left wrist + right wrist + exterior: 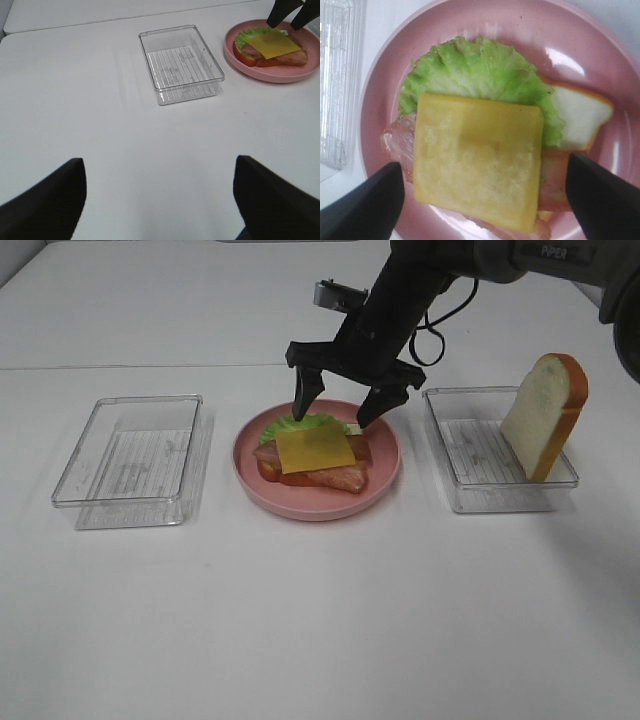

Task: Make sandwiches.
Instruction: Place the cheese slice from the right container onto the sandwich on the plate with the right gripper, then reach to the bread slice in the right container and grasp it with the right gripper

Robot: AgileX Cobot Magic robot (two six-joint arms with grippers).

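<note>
Right gripper (340,400) hangs spread above the pink plate (385,475), where the cheese slice (315,448) tops the bacon (340,480) and lettuce (295,425); the stack's long axis runs across the table, left to right. Second bread slice (545,415) leans upright in the right tray (460,495).

Left wrist: left gripper (160,200) spread over bare table, left tray (181,64) beyond.

Right wrist: cheese (477,160) between open fingers (367,207), bottom bread (580,117) poking out.

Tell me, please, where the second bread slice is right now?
In the exterior high view, the bread slice stands upright in the clear tray on the right, beside the pink plate.
</note>
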